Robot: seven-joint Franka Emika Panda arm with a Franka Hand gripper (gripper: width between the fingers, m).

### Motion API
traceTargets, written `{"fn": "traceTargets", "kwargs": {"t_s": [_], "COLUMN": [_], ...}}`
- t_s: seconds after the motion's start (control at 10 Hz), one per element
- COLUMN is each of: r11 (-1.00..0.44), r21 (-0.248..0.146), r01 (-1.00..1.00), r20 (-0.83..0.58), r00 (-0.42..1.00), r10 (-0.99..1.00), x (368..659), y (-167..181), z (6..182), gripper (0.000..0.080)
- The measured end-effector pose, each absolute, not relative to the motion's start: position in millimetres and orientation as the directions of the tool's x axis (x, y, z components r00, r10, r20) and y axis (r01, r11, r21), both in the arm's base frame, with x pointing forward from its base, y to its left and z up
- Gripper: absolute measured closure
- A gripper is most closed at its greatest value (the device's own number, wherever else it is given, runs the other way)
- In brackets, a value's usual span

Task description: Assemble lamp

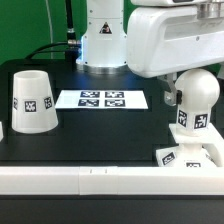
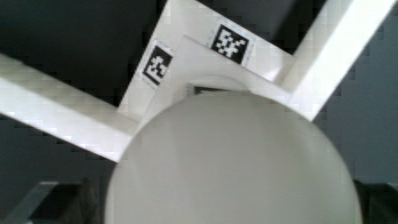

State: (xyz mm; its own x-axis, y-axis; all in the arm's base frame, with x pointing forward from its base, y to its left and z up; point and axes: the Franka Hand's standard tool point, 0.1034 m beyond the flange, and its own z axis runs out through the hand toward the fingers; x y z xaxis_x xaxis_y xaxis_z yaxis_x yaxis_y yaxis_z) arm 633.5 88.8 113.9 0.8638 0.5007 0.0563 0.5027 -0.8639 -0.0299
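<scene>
The bulb (image 1: pixel 193 100) is standing upright on the base (image 1: pixel 172 157), just beside the front rail (image 1: pixel 90 180). Open table is separating it from the shade (image 1: pixel 34 100). The gripper (image 1: pixel 183 92) is open.

The round white bulb (image 2: pixel 222 165) looms close, covering part of the tagged white base (image 2: pixel 196 52) on the dark table (image 2: pixel 63 35).

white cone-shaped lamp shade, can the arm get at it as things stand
Probably yes: the white truncated-cone plastic shade stands upright in the open with nothing over it. The white robot arm, though, is down at the round white bulb and is not holding it.
</scene>
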Motion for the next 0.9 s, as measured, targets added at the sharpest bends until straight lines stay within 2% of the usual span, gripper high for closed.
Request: {"fn": "traceTargets", "kwargs": {"t_s": [0.4, 0.5, 0.9], "r11": [-0.705, -0.592, -0.285], "r21": [-0.005, 0.036, 0.062], "r01": [0.709, 0.805, 0.957], "r20": [0.058, 0.055, 0.020], "r00": [0.704, 0.590, 0.284], "r10": [0.708, 0.806, 0.959], "x": [634.2, 637.3, 636.2], "y": [86.1, 86.8, 94.5], "z": [113.4, 114.1, 113.9], "gripper": [0.0100, 0.0100, 0.0100]}}
